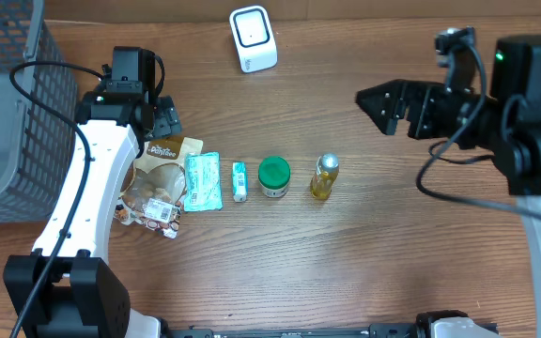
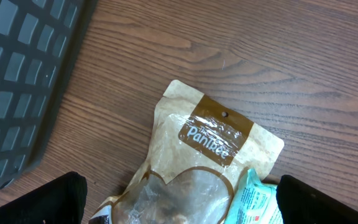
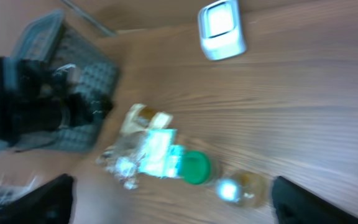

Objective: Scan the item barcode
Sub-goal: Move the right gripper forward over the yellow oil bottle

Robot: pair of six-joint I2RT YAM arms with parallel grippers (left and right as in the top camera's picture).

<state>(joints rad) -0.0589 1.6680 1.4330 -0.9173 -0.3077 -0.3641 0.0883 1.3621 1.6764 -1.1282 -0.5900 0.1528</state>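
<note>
White scanner (image 1: 253,38) stands at the table's (image 1: 393,244) far edge. Mid-table, in a row: brown pouch (image 1: 162,150), teal packet (image 1: 202,181) overlapping it, tube (image 1: 239,180), green-lidded jar (image 1: 273,176), yellow bottle (image 1: 324,176).

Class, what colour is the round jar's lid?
The lid is green; the overhead view shows it best.

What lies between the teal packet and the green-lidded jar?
A small white-and-green tube lies between the teal packet and the green-lidded jar, touching neither. The overhead view shows it.
</note>
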